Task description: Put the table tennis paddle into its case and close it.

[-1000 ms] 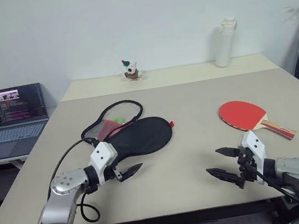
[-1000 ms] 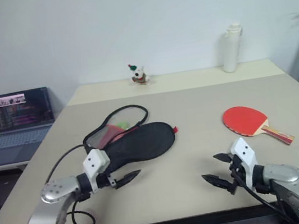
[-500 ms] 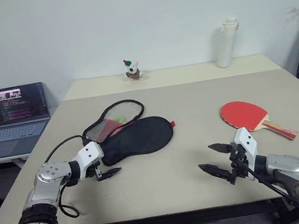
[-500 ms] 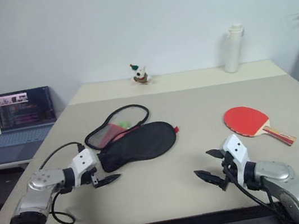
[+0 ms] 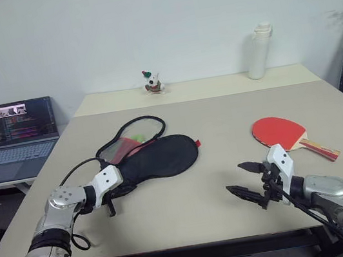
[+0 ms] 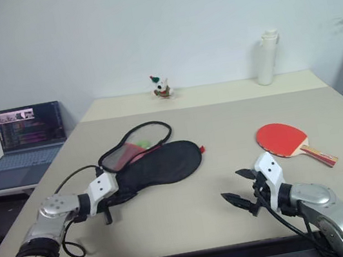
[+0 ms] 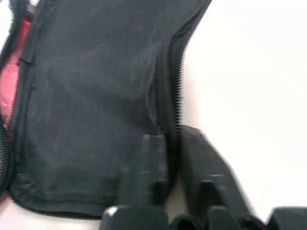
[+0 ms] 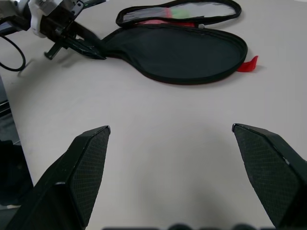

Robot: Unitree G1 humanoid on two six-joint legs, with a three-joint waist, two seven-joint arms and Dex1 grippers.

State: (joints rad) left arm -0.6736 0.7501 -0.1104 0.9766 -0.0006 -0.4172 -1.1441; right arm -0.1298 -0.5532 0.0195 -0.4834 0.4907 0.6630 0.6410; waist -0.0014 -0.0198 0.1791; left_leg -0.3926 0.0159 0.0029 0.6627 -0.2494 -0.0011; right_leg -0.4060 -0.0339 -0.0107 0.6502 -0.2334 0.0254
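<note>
Since a second ago the left hand [image 5: 113, 193] has drawn back toward the near-left part of the counter [image 5: 220, 104] and dropped to the narrow handle end of the case [image 5: 156, 157]; its fingers, then spread, have come together. In the left wrist view the two black fingers [image 7: 148, 167] pinch the zipper rim of the black fabric, so it looks clamped on the case, though how much fabric lies between them is hard to tell from the blur. The right hand [image 5: 250, 181] has barely shifted and hovers above the counter with its fingers wide apart and nothing between them.

The case lies flat, black side up, stretching away from the left hand toward the counter's middle. Its unzipped flap [image 5: 131, 137] is folded open on the far side of the hand, showing red lining and a small green thing [image 5: 137, 137] inside. A red tab [image 5: 197, 142] sticks out at the case's broad end.

The table tennis paddle [image 5: 280, 131] rests red face up just beyond the right hand and slightly to its outer side, well apart from the case, handle pointing toward the counter's right edge.

Far past both hands stand a small figurine [image 5: 150, 82] and a white bottle [image 5: 259, 50]. An open laptop [image 5: 17, 136] sits on a separate low surface out beyond the left hand.
</note>
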